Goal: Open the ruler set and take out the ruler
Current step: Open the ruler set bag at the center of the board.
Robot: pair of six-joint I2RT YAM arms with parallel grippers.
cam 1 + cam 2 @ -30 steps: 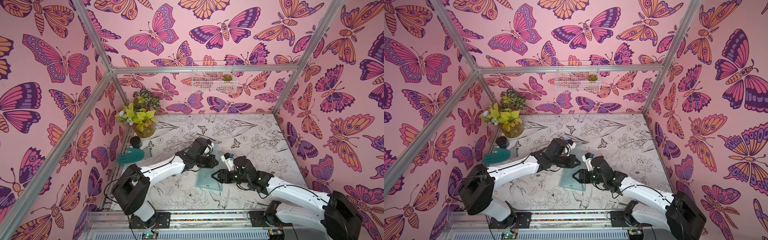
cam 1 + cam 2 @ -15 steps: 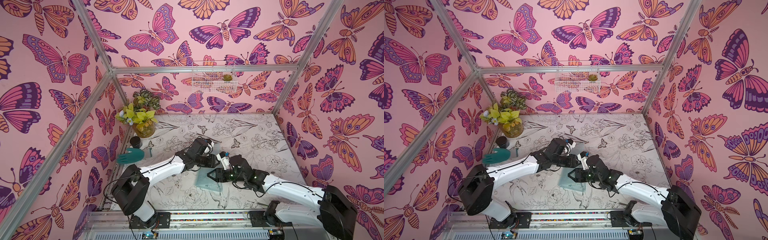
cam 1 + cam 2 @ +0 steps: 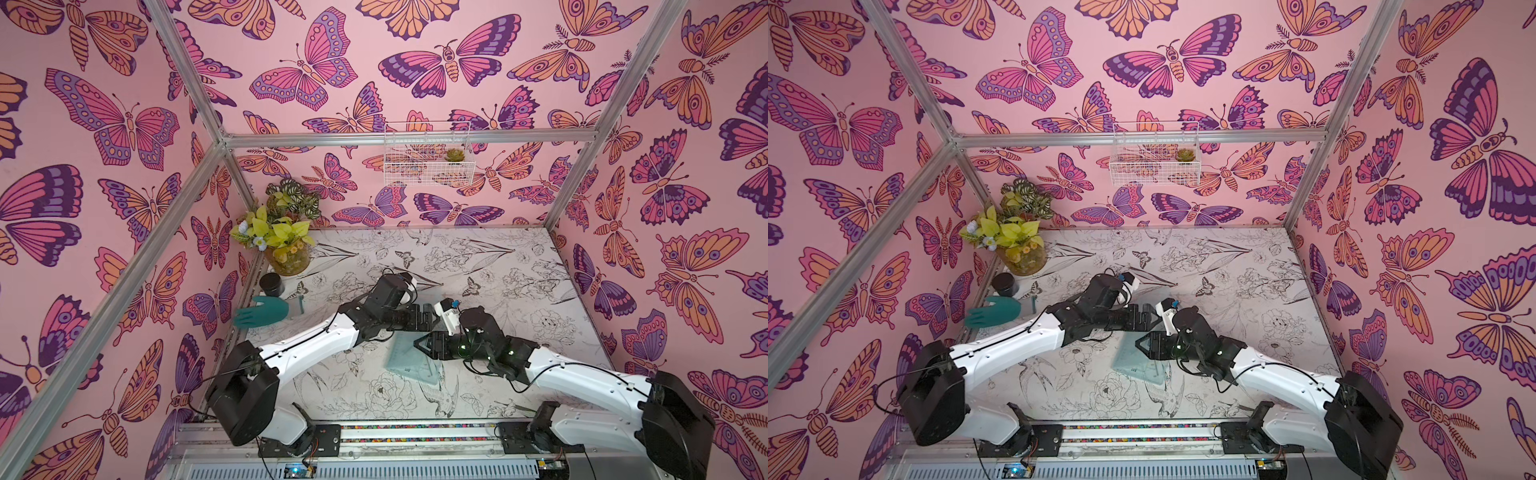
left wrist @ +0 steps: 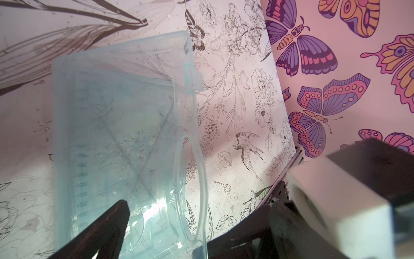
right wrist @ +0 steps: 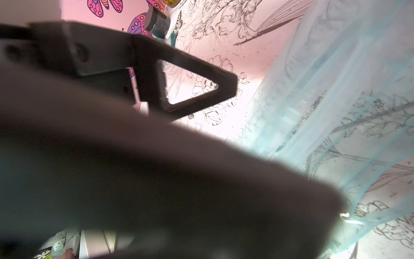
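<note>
Pale aqua, see-through plastic marks the ruler set (image 3: 409, 359), which in both top views is up above the flower-printed counter (image 3: 519, 257). It sits in the lower middle of the frame, just below the two arm tips, and a triangular outline shows through its skin (image 3: 1138, 361). No writing on it can be read from up here. The left end effector (image 3: 429, 318) hangs just above the case's upper edge in the picture. The right end effector (image 3: 419, 345) points leftward over the case's upper right corner. At the left of the frame a teal rubber glove (image 3: 262, 311) and a black jar (image 3: 272, 284) sit well apart from the case.

In the left wrist view the ruler set (image 4: 121, 125) is a thin moulded shell with a small clasp tab (image 4: 193, 78) on one long edge. A curved protractor outline and crossing straight edges show through it, and a fine scale runs along the other long edge. Digits sit beside the scale, too faint to read. The left end effector is released, its dark fingers (image 4: 112, 222) spread wide. One finger overlaps the case's near end; I cannot tell whether they touch.

In the right wrist view the ruler set (image 5: 347, 101) is a blurred stack of aqua layers beside the right end effector. The jaws stand part-way apart, with bare counter in the gap behind the triangular finger (image 5: 197, 87) and nothing gripped there. The near finger is a dark blur that meets the case's edge; whether they touch is unclear.
</note>
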